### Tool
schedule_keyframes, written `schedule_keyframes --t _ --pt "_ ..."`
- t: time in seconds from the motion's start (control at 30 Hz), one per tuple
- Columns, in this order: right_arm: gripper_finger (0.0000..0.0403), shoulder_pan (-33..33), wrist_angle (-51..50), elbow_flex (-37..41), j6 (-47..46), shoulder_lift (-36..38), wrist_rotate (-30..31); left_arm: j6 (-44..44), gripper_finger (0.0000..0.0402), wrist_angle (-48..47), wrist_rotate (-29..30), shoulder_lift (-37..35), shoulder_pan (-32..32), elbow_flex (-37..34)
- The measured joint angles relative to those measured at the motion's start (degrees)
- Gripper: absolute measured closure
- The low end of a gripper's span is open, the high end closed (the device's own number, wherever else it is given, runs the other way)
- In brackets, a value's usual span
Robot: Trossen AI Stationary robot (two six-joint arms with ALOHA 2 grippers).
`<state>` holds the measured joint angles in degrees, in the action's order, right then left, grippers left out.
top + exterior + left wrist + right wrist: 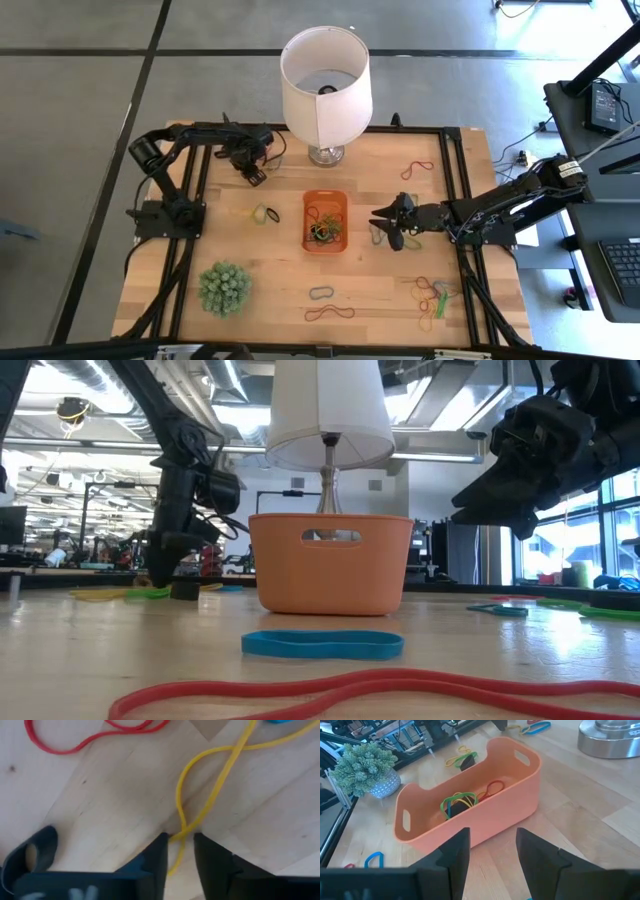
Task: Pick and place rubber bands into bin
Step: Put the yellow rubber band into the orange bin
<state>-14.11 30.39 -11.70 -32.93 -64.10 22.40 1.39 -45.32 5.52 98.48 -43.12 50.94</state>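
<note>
Two arms work over the wooden bench [360, 290]. The left tool [180, 851] is down at the bench surface, left of the orange bin [325, 222], its dark fingers [156, 857] drawn in close on either side of a thin yellow rubber band [212, 785] that lies flat on the wood; the strand passes right between the tips, though I cannot tell whether they have pinched it yet. A red band [80, 740] lies nearby on the same patch of wood.

The right tool [392, 224] hangs just right of the bin, above the bench, fingers partly open with nothing between them. From its wrist view the bin [470, 805] sits directly ahead, holding a small tangle of green, yellow, red and black bands [465, 800].

More bands are scattered about: a heap [432, 294] near the front right corner, a grey-blue loop [321, 293] and a red one [330, 313] in front of the bin, another red one [415, 168] at the back right. A white lampshade [322, 85] stands behind the bin, a spiky green plant [224, 288] at the front left.
</note>
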Motion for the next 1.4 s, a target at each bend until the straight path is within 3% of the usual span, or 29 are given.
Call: schedule_keyframes --t 0.2,0.53,0.9,1.13,1.4 --pt "0.0239 0.0 0.0 0.0 0.0 0.0 0.0 0.3 0.0393 -0.3 1.5 0.0 1.5 -0.1" --pt "0.0239 0.0 0.0 0.0 -1.3 0.0 -0.2 5.3 0.0399 -9.5 0.1 -11.0 5.9 -0.4" --pt "0.0239 -0.1 0.0 0.0 -1.2 0.0 -0.2 10.0 0.0399 -21.2 0.8 -27.8 18.6 -0.3" --pt "0.0239 -0.1 0.0 0.0 -1.2 0.0 -0.2 17.7 0.04 -28.6 0.7 -29.0 27.5 8.5" --pt "0.0239 -0.1 0.0 0.0 -1.2 0.0 -0.2 17.8 0.04 -28.7 1.4 -22.2 35.9 23.9"
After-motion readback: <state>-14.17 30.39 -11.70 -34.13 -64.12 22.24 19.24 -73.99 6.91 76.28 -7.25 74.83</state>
